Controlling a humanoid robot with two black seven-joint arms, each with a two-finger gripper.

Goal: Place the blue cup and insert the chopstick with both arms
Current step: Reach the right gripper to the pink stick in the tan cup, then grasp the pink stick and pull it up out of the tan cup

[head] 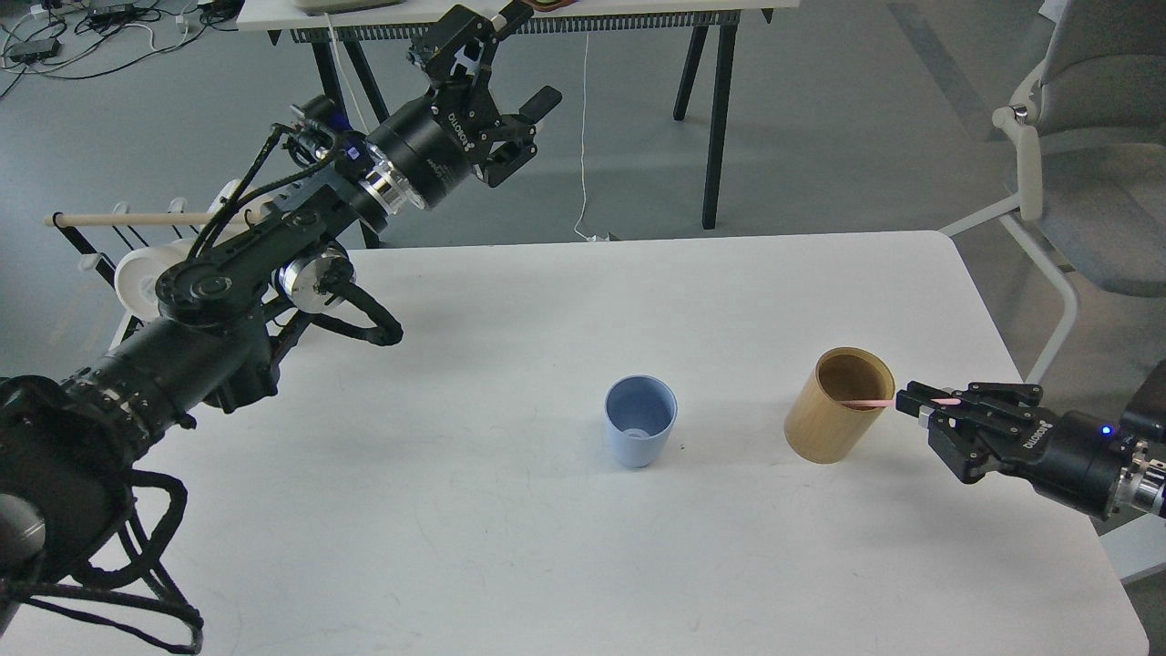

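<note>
The blue cup (640, 434) stands upright and empty on the white table (510, 528), near its middle. A tan wooden cylinder (839, 404) stands to its right, open top facing up. My right gripper (914, 402) comes in from the right edge and is shut on the pink chopstick (865, 403), which lies level across the cylinder's front rim, its far end over the opening. My left gripper (521, 64) is raised high over the table's far left edge, open and empty, well away from the cup.
A beige wooden dowel (146, 220) on a rack with white spools stands off the table's left edge. A dark-legged table (710, 118) stands behind, a grey chair (1093, 182) at the right. Cables lie on the floor at the top left.
</note>
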